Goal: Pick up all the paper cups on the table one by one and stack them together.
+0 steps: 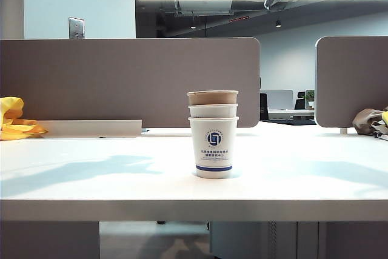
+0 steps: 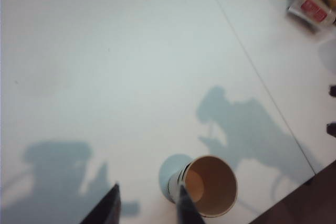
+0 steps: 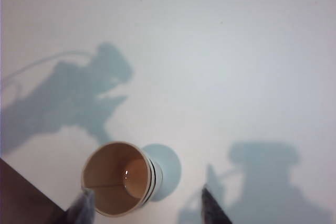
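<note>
All three cups stacked mid-worktop, brown on top. Left end effector up above, fingers slightly apart, empty. Right end effector half open, slightly blurry, looks empty.

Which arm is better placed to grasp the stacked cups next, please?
Probably right: the right fingers, open, straddle the stacked cups from above; the left fingers, mostly closed, hang beside them.
</note>
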{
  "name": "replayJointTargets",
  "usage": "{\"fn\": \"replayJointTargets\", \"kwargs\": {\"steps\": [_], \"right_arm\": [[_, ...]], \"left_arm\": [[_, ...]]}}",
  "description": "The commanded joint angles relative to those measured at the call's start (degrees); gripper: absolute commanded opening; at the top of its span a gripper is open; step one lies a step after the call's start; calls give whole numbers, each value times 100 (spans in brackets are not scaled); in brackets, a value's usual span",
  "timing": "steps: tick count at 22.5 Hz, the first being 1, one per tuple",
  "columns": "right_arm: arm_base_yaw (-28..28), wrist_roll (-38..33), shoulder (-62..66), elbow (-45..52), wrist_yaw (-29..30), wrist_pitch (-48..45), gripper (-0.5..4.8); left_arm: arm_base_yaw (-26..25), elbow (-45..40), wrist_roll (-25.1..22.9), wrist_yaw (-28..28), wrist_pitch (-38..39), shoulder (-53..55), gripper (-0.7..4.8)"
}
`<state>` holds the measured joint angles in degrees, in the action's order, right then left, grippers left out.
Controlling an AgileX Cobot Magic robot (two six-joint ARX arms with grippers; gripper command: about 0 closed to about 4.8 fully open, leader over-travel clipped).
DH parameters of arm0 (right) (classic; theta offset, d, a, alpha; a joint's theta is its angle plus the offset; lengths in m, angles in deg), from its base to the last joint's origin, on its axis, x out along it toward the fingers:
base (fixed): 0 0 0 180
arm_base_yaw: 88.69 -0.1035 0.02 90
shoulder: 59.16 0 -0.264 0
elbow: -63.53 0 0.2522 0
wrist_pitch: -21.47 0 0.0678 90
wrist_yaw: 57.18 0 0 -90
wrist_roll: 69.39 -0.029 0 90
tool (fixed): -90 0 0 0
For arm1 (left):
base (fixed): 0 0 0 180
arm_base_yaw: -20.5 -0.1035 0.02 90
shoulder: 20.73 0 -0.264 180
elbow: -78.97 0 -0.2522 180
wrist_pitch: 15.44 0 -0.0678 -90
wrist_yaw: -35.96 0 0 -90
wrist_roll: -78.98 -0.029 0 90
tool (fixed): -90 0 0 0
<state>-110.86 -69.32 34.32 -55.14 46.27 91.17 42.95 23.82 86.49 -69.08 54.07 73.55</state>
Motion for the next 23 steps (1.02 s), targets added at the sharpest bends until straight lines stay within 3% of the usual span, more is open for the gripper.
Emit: {"fn": "replayJointTargets", "kwargs": {"steps": [1,17,23], "right_arm": [[-7,70,-181,-28,-4,-297,261],[-9,278,-1067,-24,144,-866,261],[-9,313,-1366,4,216,-848,261]], "left_arm": [[4,13,-4,249,-175,-247,138],[7,-24,-175,629,-557,-1335,138],[9,-428,-284,647,-570,-1775,138]]}}
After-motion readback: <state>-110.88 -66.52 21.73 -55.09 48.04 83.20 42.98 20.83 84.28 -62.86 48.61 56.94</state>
